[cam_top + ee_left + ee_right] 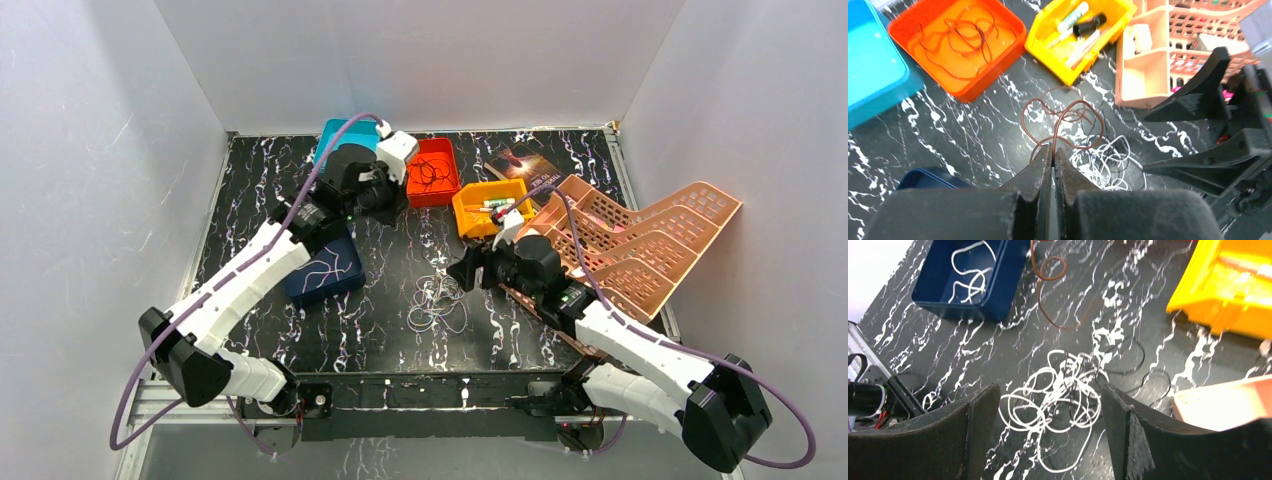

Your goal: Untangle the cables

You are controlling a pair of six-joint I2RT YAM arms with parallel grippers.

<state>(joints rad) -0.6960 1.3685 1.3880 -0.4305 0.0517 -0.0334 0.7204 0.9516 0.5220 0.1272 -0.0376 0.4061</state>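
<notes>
We show the white cables [1058, 400] tangled on the table [390, 335]. The right gripper [1048, 390] hovers over the white cables, jaws wide and holding nothing. A blue bin [325, 270] stands left of them. Beyond them, the left gripper [1053, 150] is pinched on a brown cable [1063, 117]. Farther beyond sit a red bin [432, 172] and a yellow bin [490, 205].
</notes>
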